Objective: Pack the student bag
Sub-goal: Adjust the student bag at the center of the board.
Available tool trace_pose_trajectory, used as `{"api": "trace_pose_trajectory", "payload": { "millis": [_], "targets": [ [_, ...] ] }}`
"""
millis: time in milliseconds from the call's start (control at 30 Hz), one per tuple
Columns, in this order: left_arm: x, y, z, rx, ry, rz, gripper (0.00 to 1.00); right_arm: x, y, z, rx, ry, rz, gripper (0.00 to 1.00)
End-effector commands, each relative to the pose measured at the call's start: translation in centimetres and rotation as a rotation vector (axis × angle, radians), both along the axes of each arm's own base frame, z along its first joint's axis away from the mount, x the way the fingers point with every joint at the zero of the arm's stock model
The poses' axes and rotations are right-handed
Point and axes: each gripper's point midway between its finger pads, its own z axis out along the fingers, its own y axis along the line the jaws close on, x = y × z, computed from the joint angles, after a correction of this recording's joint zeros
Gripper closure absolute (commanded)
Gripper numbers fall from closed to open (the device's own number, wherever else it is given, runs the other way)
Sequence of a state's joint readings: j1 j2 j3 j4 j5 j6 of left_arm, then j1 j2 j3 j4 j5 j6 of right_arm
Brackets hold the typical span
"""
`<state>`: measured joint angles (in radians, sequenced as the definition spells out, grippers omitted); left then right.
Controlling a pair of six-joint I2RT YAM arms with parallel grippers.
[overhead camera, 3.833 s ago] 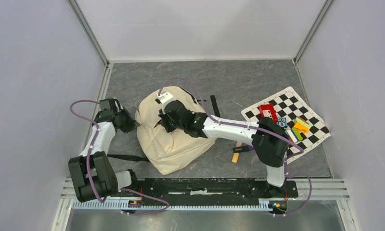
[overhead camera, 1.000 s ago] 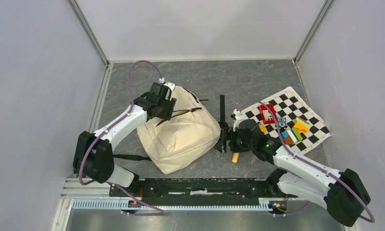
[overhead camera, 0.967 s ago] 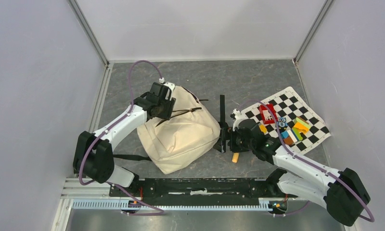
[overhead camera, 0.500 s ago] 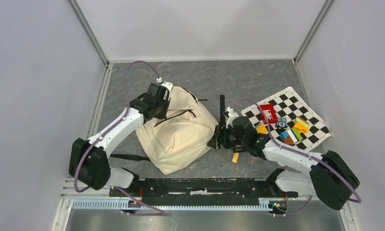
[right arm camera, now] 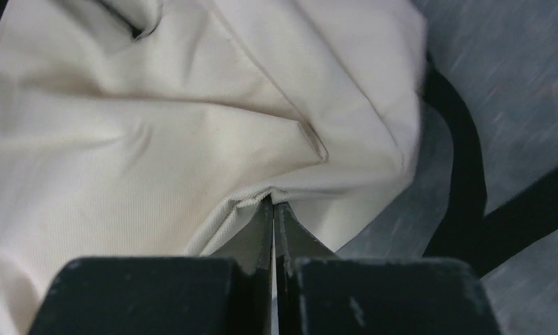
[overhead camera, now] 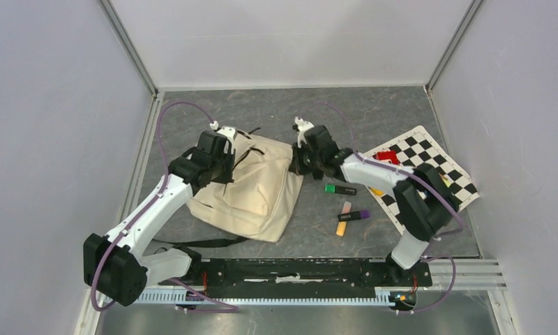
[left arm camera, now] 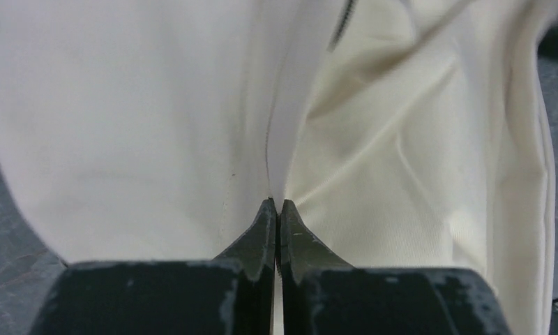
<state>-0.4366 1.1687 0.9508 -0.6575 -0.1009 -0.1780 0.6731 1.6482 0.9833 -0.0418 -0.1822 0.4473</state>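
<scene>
The student bag, a cream fabric backpack with black straps, lies slumped and fairly flat on the grey floor, left of centre. My left gripper is shut on a pinched fold of its cream cloth at the middle of the bag's left side. At the far right corner my right gripper is shut on a hem of the bag. In both wrist views the jaws stand pressed together with cloth caught at the tips. A black strap runs just right of the right gripper's fingers.
A green marker, an orange one and a purple one lie on the floor right of the bag. A checkerboard mat with a red item lies at the right wall. A black strap trails by the front rail.
Both grippers have closed on the bag. The right arm swung from the bag's near right side to its far right corner. The bag shifted toward the back and flattened.
</scene>
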Motion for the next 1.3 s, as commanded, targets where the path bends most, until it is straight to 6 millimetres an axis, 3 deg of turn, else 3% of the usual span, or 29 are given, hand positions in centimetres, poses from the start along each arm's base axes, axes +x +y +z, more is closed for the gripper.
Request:
{"api": "trace_pose_trajectory", "payload": {
  "millis": [0, 33, 100, 167, 200, 267, 400, 533, 667, 767, 967, 1267],
  "targets": [
    [-1.0, -3.7, 1.7, -0.244, 0.011, -0.008, 0.98, 9.9, 0.6, 4.5, -0.077, -0.241, -0.053, 1.0],
    [-1.3, -4.3, 1.9, -0.286, 0.017, -0.012, 0.98, 11.1, 0.6, 3.9, -0.105, -0.239, -0.05, 1.0],
    [-1.5, -4.6, 1.8, -0.326, 0.019, 0.001, 0.98, 13.5, 0.8, 4.7, -0.135, -0.252, -0.051, 0.99],
    [-1.5, -3.5, 1.1, -0.289, 0.024, 0.061, 0.98, 14.8, 0.6, 5.6, -0.168, -0.265, -0.055, 0.81],
    [-1.6, -2.5, 0.5, -0.252, 0.031, 0.106, 0.98, 14.9, 0.6, 6.3, -0.172, -0.279, -0.054, 0.67],
    [-1.4, -0.5, -0.3, -0.191, 0.025, 0.191, 0.98, 14.4, 0.3, 7.5, -0.165, -0.299, -0.057, 0.5],
    [-1.6, 0.6, -1.3, -0.245, 0.031, 0.29, 0.91, 11.9, 0.0, 9.3, -0.182, -0.353, -0.032, 0.3],
    [-2.1, 0.3, -1.9, -0.328, 0.025, 0.34, 0.77, 8.0, 1.0, 10.4, -0.243, -0.41, 0.014, 0.25],
    [-2.3, 0.3, -1.7, -0.396, -0.017, 0.375, 0.64, 3.6, 3.8, 11.6, -0.266, -0.474, 0.09, 0.24],
    [-2.5, 0.3, -1.5, -0.433, -0.042, 0.394, 0.64, 0.6, 6.1, 12.0, -0.249, -0.49, 0.153, 0.24],
    [-3.3, 0.2, -2.6, -0.497, -0.055, 0.411, 0.76, -3.9, 10.0, 9.9, -0.264, -0.475, 0.278, 0.27],
    [-3.8, -0.4, -3.5, -0.532, -0.046, 0.386, 0.97, -6.7, 12.2, 5.7, -0.386, -0.463, 0.349, 0.32]
  ]
}}
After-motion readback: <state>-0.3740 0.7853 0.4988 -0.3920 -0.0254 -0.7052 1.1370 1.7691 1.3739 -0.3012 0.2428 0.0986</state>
